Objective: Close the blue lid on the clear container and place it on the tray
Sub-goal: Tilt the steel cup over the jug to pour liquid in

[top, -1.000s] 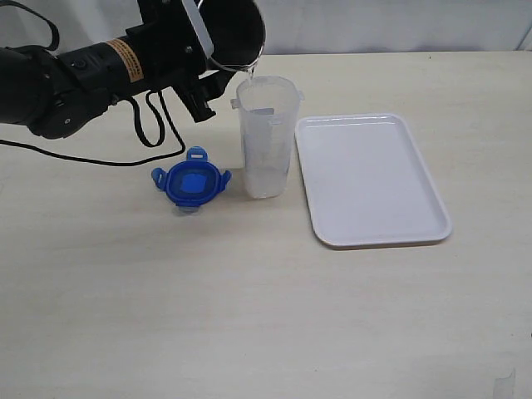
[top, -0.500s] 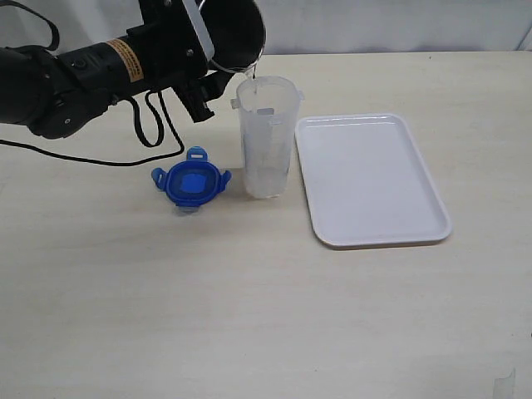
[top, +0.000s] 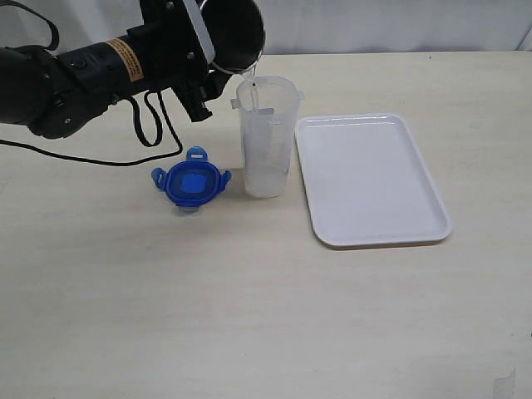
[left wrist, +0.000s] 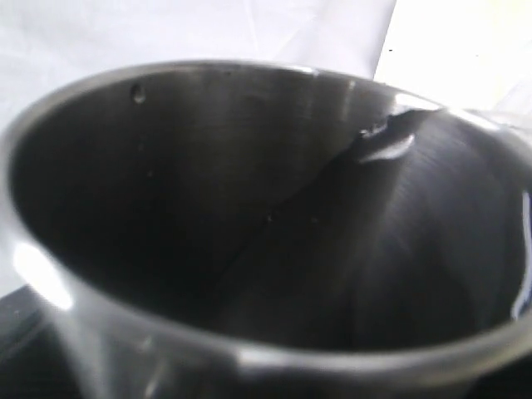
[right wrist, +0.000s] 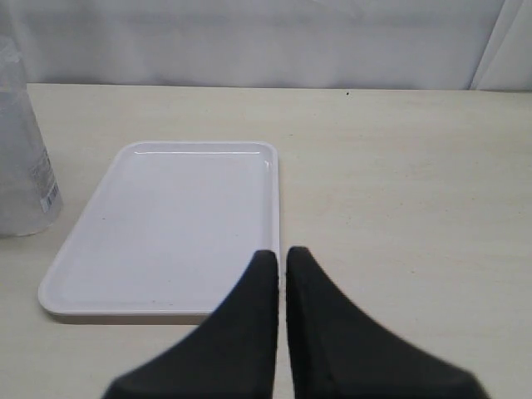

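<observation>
In the exterior view, the table ran bare and pale across the lower part of the frame. Above that, left of centre, the blue lid lay flat on the table with its tabs spread out. Just right of it, with a small gap between them, the clear container stood upright on the table with its mouth open and the lid off. The tray lay flat right of centre, just beside the container but not under it.

Farther back, in the upper left of the frame, the black left arm reached in from the left edge. The left gripper was clamped on a steel cup, its jaws set wide around the cup's body. The cup was tipped, with its lip just above the container's rim, and a thin clear stream seemed to run from the lip down into the mouth. In the left wrist view the steel cup filled the frame, dark inside, and the fingers could not be made out there.

In the right wrist view, the right gripper sat at the bottom centre, its two black fingers pressed together with nothing between them. Beyond its tips lay the tray, left of centre. The container showed at the left edge, and the table stretched back to a white backdrop along the top.
</observation>
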